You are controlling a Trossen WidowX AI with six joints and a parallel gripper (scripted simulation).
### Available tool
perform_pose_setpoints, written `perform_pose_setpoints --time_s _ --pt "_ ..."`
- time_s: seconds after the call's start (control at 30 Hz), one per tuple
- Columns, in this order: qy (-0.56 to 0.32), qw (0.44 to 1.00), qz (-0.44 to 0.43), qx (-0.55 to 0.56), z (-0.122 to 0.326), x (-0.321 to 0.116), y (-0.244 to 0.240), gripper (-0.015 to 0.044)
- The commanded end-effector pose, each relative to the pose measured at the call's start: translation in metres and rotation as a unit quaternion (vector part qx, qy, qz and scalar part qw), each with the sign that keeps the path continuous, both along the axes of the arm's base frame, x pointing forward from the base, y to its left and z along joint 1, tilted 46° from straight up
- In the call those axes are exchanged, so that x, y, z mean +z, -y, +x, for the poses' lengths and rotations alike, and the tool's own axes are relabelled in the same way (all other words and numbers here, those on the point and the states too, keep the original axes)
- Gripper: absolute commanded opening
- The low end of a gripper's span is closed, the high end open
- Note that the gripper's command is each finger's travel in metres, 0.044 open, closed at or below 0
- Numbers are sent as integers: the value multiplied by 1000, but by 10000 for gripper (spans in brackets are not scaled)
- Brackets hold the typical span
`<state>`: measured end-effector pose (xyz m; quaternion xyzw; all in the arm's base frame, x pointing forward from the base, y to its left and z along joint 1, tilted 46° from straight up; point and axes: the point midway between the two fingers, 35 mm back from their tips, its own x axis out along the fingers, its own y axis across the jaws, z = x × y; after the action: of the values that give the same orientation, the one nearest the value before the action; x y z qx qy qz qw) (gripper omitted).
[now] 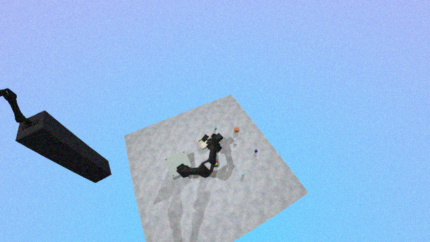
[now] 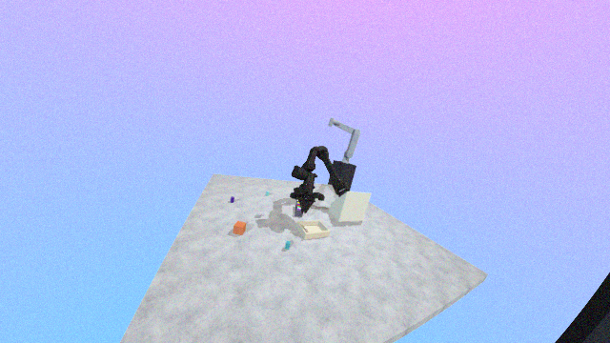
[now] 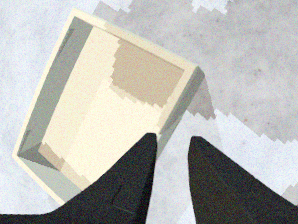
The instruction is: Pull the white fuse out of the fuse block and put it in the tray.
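Pale mottled tabletop (image 1: 188,208) (image 2: 305,286) (image 3: 240,45) beneath a cream tray (image 1: 202,144) (image 2: 315,236) (image 3: 135,42).

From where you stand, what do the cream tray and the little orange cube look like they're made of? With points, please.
The tray (image 2: 325,234) (image 3: 46,82) looks like matt moulded plastic: plain cream colour, crisp edges, thin straight walls, no grain or shine. It could also be painted wood.

The orange cube (image 1: 236,130) (image 2: 239,228) seems a solid, dull-finished block, perhaps plastic or painted wood; it is too small here to tell which.
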<state>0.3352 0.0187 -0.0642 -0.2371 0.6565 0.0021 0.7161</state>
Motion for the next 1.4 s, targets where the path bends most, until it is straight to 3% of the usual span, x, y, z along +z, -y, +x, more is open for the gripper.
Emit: perform_pose_setpoints --time_s 0.0,0.17,1.37 --pt "69 923 -177 -334 -27 64 48 68" --pt "104 892 -212 -385 -31 80 55 68" --pt "104 892 -212 -385 -31 66 67 68"
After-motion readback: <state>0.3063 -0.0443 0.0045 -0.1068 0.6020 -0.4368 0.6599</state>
